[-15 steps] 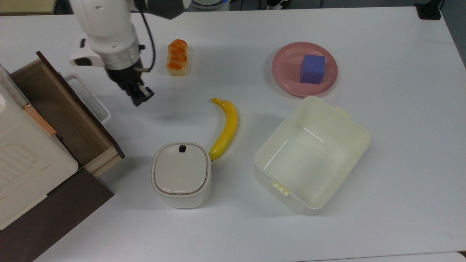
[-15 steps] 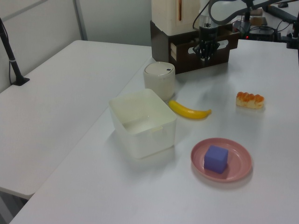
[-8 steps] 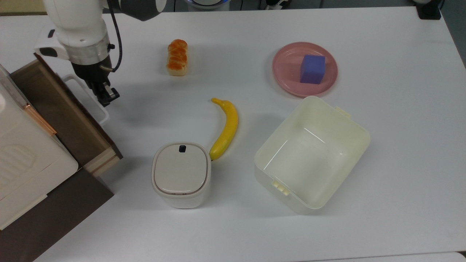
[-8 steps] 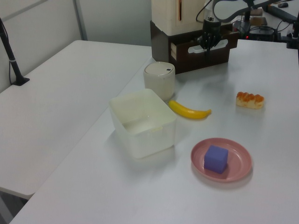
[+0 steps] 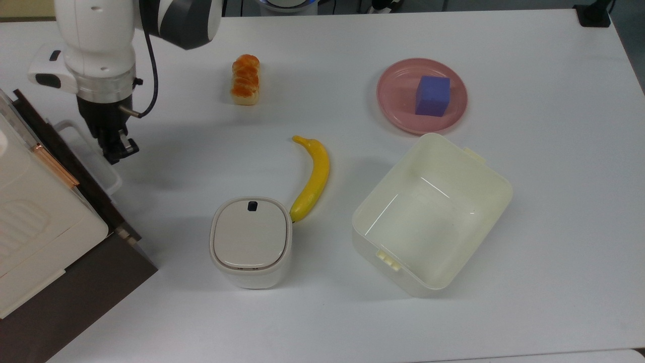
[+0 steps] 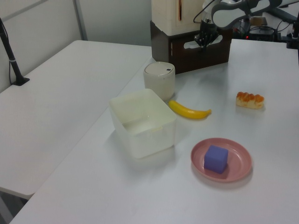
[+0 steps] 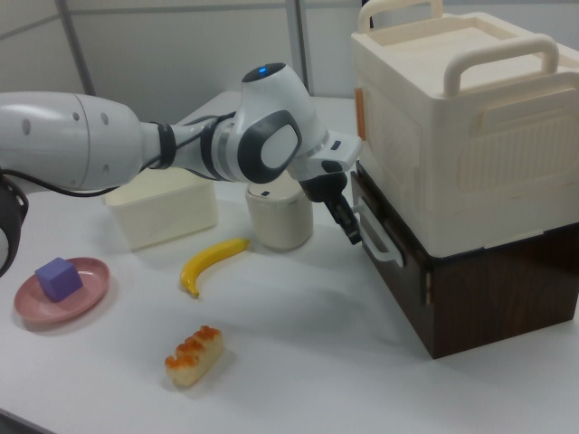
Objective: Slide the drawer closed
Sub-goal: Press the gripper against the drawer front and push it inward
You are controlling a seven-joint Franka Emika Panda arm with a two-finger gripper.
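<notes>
The drawer (image 5: pixel 98 199) is pushed in, and its dark brown front (image 7: pixel 403 271) lies about level with the brown cabinet under the white appliance. None of its inner floor shows in the top view. Its white loop handle (image 5: pixel 115 182) sticks out from the front. My gripper (image 5: pixel 118 151) is shut and points down at the handle's outer bar, with nothing held. In the right view the gripper (image 7: pixel 348 228) rests against the handle (image 7: pixel 380 240). In the left view the gripper (image 6: pixel 202 42) hangs in front of the drawer (image 6: pixel 208 49).
The white appliance (image 5: pixel 30 212) with a copper bar sits on the cabinet. A lidded bin (image 5: pixel 250 241), a banana (image 5: pixel 313 177) and a cream tub (image 5: pixel 383 262) stand mid-table. A bread roll (image 5: pixel 245 79) and a pink plate (image 5: pixel 398 96) with a blue cube (image 5: pixel 432 95) lie farther back.
My gripper moved toward the top view's left against the handle. The drawer slid into the cabinet with it, from wide open to pushed in.
</notes>
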